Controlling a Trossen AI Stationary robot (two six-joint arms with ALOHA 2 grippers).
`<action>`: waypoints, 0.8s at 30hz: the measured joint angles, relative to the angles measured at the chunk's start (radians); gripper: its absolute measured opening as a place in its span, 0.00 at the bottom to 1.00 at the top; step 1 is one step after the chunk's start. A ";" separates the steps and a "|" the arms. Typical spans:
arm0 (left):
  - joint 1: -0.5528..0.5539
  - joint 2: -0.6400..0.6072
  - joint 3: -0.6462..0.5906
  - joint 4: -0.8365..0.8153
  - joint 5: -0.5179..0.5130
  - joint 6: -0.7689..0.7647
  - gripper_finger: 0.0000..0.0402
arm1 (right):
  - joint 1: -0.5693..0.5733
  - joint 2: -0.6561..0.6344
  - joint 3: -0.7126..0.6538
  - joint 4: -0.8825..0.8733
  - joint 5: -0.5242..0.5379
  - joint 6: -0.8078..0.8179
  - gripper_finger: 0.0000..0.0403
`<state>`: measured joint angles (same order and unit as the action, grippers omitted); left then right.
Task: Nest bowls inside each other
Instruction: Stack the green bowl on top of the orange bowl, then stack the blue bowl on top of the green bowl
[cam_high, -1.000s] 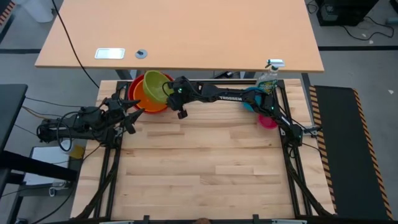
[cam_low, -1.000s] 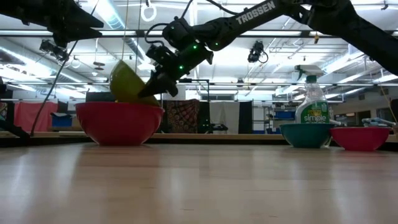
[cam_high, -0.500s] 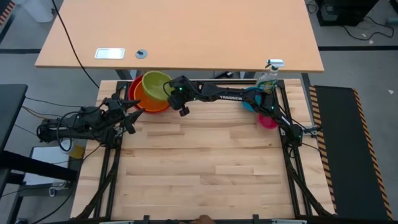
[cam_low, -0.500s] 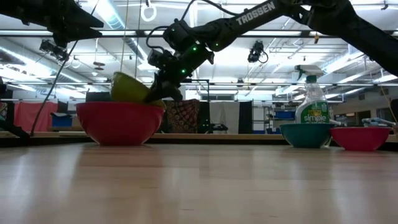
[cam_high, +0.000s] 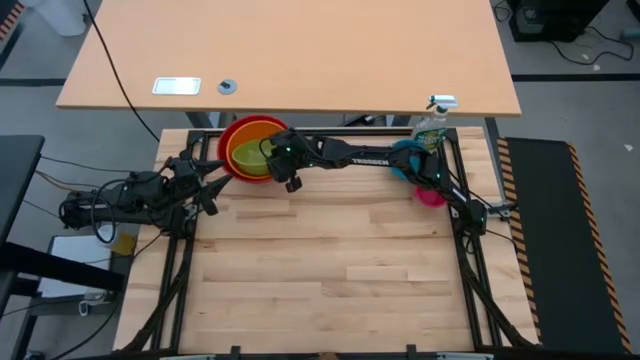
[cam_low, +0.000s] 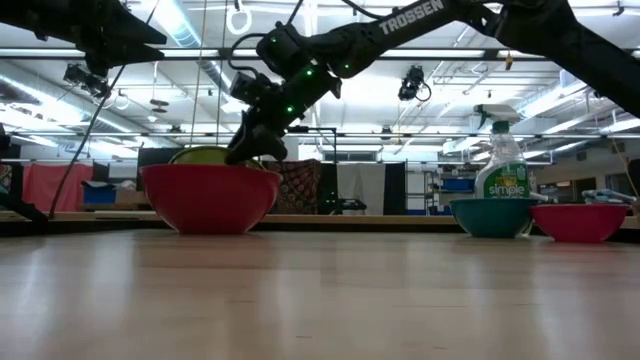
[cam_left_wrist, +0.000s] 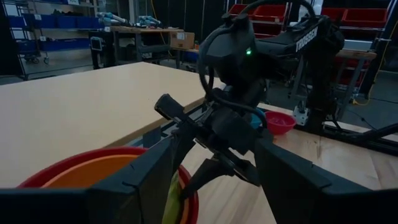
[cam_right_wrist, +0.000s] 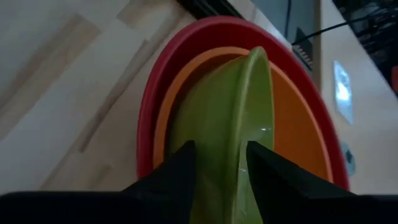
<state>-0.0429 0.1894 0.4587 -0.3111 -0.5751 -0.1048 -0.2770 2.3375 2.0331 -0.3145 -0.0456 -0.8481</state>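
At the far left of the table the red bowl (cam_high: 226, 137) holds the orange bowl (cam_high: 258, 129), and the lime green bowl (cam_high: 248, 157) lies inside the orange one, tipped a little. My right gripper (cam_high: 272, 162) is open over the stack's right side, its fingers astride the green bowl's rim (cam_right_wrist: 249, 118). My left gripper (cam_high: 214, 173) waits open and level just left of the stack. The blue bowl (cam_high: 403, 160) and the magenta bowl (cam_high: 432, 196) sit on the table at the far right. My right gripper slants down from the table's right with one finger (cam_right_wrist: 273, 171) inside the green bowl and the other (cam_right_wrist: 177, 171) outside its wall. Whether either finger touches the bowl, I cannot tell. The bowl rests in the orange bowl.
A clear spray bottle (cam_high: 432, 125) with a white trigger stands behind the blue bowl at the far right corner. The right arm (cam_high: 360, 157) stretches along the far edge. The table's middle and near part are bare wood (cam_high: 330, 270).
My right gripper has opened and turned a little. The green bowl, held tilted and high on the stack's rim a second ago, has dropped into the orange bowl and shows only just above the red rim. The stack has slid slightly toward the table's right.
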 joint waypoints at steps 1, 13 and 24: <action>0.000 0.000 0.000 0.000 0.000 -0.002 0.57 | 0.003 0.000 0.000 0.004 0.016 -0.006 0.37; 0.000 0.000 0.000 -0.002 0.000 -0.004 0.57 | 0.057 -0.018 0.019 -0.013 0.045 -0.015 0.37; 0.000 0.000 0.000 -0.002 0.000 -0.007 0.57 | 0.043 -0.021 0.076 -0.065 0.070 0.096 0.37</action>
<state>-0.0429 0.1890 0.4587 -0.3132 -0.5747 -0.1115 -0.2341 2.3163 2.1094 -0.3798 0.0247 -0.7526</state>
